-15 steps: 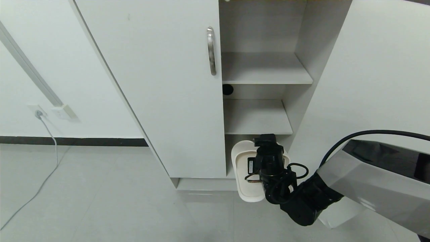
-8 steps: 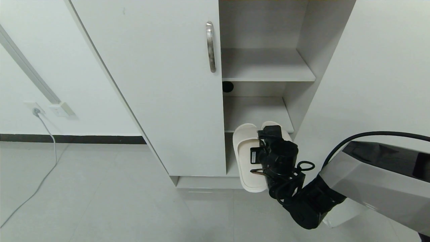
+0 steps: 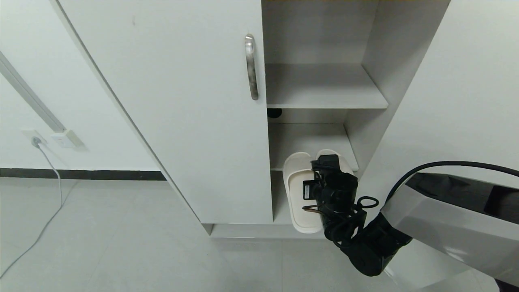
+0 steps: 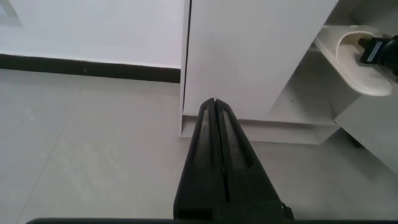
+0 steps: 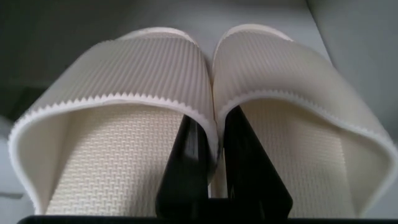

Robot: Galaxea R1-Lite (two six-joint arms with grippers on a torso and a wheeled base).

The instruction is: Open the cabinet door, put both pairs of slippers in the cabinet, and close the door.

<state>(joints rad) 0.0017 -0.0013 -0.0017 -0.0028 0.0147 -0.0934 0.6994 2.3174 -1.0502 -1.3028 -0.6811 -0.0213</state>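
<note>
A pair of white slippers (image 3: 299,190) hangs in my right gripper (image 3: 324,168), which is shut on the two inner edges of the pair (image 5: 214,134). The pair is at the mouth of the open cabinet (image 3: 320,85), toes level with the front edge of the lower shelf (image 3: 310,144). In the left wrist view the slippers (image 4: 348,53) show at the cabinet opening. My left gripper (image 4: 214,106) is shut and empty, hovering low over the floor before the closed left door (image 3: 182,105).
The right door (image 3: 458,89) stands swung open on the right. Upper shelf (image 3: 324,87) is bare. A metal handle (image 3: 251,67) runs down the left door. A wall socket with a cable (image 3: 38,142) is at the far left. Grey tiled floor (image 3: 121,251) lies in front.
My right gripper has lifted the slippers from near the cabinet's bottom up to the lower shelf's front edge. The head camera has shifted a little.
</note>
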